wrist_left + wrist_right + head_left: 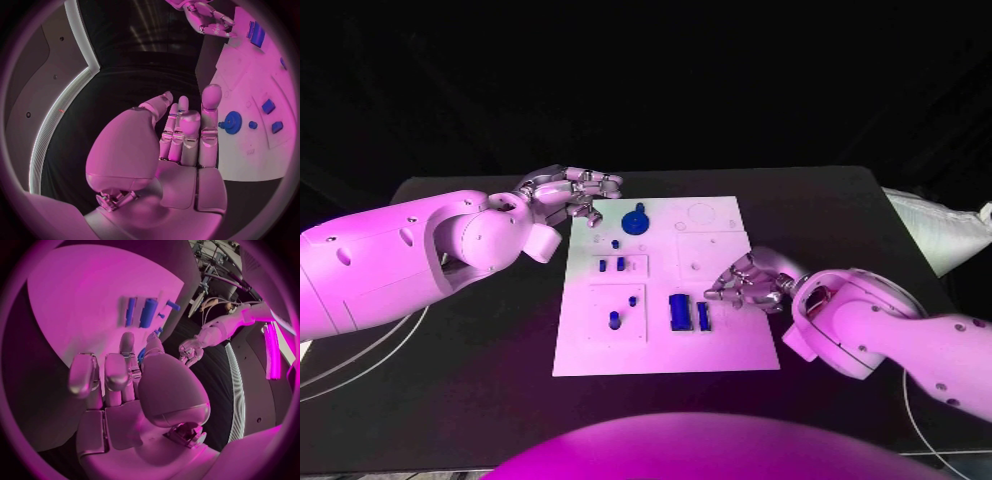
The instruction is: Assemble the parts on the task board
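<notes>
1. White task board (718,345) lies in the middle of the black table (473,350).
2. Left hand (571,193) sits at the board's far left corner, fingers curled in. The left wrist view shows nothing between its fingertips (181,106); taken as empty.
3. Blue gear (636,221) stands on the board just beside the left hand.
4. Right hand (750,283) moves above the board's right edge, fingers curled. The right wrist view shows something blue at its thumb tip (153,342); cannot tell whether it is gripped.
5. Two long blue blocks (687,313) lie on the board near the right hand; two small blue pegs (612,266) sit mid-board.
</notes>
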Robot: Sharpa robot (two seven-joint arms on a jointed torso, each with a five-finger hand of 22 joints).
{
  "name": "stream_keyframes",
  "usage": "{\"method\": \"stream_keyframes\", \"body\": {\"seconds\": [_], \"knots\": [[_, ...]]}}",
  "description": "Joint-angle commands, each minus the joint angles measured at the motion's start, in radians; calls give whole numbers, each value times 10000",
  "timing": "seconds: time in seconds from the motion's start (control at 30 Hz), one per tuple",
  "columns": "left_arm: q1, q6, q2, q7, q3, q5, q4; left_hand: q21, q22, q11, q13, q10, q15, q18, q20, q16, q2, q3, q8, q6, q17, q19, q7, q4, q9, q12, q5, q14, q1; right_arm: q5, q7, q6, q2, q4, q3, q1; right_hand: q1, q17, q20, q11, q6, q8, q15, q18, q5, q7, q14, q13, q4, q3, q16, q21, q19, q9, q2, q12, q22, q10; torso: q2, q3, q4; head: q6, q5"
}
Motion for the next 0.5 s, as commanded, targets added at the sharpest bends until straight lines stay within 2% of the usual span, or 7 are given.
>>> {"method": "stream_keyframes", "body": {"seconds": [0.03,0.1,0.27,0.3,0.37,0.4,0.5], "knots": [[-25,-232,65,480,1,632,-113,-886,-407,-17,9,-95,4,202,6,-460,63,-86,96,-90,-699,-370,-6,6,-18,96,61,-424,-81,3520,2870,-573,57,-575,1,224,443,-1759,86,118,-256,-43,82,390,-78,132,-575,-465,-209,108,-1798,-1342,-946,-71,180,-510,-1439,-437,-166,-70,-25,20,-54],[-61,-378,107,687,-2,805,-230,-1361,-644,-41,4,-120,2,255,15,-1151,67,-130,152,-75,-1692,-676,-62,27,-15,162,58,-1017,-87,4814,3822,-419,168,-1099,-5,409,886,-3296,229,306,-609,-45,255,801,-125,318,-1303,-1101,-386,251,-3650,-3463,-2372,-176,377,-1186,-3579,-998,-259,-104,-26,167,-73],[-234,-779,261,1243,-6,1145,-605,-2577,-1444,-23,-153,-229,55,218,115,-3572,-16,-212,202,-136,-3256,-1992,-180,116,-47,99,44,-2383,-131,7443,5789,-40,648,-2505,-15,694,1954,-4803,742,777,-1018,-69,863,843,-493,745,-2657,-3266,-777,586,-6512,-6116,-3371,-536,649,-2820,-5454,-1697,-540,-192,-28,628,-158],[-267,-848,316,1351,-6,1188,-713,-2969,-1718,11,-223,-235,153,214,168,-4335,-13,-186,173,-170,-3624,-2426,-180,159,-60,16,45,-2694,-138,7855,6079,49,792,-2817,-16,742,2113,-5141,857,866,-1078,-72,958,832,-545,769,-2984,-3672,-828,659,-7073,-6588,-3533,-628,707,-3043,-5787,-1744,-603,-209,-33,675,-168],[-320,-954,431,1531,-8,1290,-924,-3642,-2256,102,-368,-212,382,146,364,-5562,-75,-218,116,-198,-4197,-3084,-229,245,-72,-173,-32,-3062,-186,8498,6530,183,1080,-3384,-17,820,2271,-5682,1045,997,-1200,-75,1143,822,-580,807,-3381,-4312,-899,721,-7867,-7342,-3778,-796,708,-3327,-6329,-1791,-706,-234,-40,906,-193],[-365,-1052,534,1686,-11,1364,-1114,-4338,-2814,232,-514,-251,679,56,584,-6470,-82,-240,61,-188,-4613,-3830,-296,313,-76,-392,-82,-3378,-197,8998,6869,294,1349,-3863,-18,875,2406,-6230,1225,1064,-1277,-67,1288,854,-626,806,-3536,-4984,-1012,805,-8518,-8038,-3857,-987,705,-3519,-6870,-1743,-784,-250,-49,1074,-198],[-433,-1252,697,1947,-16,1453,-1428,-5080,-4003,456,-772,-259,1045,105,1036,-7932,-103,-422,-110,-134,-5322,-4783,-375,371,-84,-854,-173,-3597,-129,9697,7325,505,1852,-4650,-18,960,2430,-6974,1442,1166,-1387,-66,1507,842,-704,787,-3817,-5888,-1191,941,-9302,-8824,-3876,-1275,732,-3590,-7498,-1920,-897,-265,-71,1316,-204]]}}
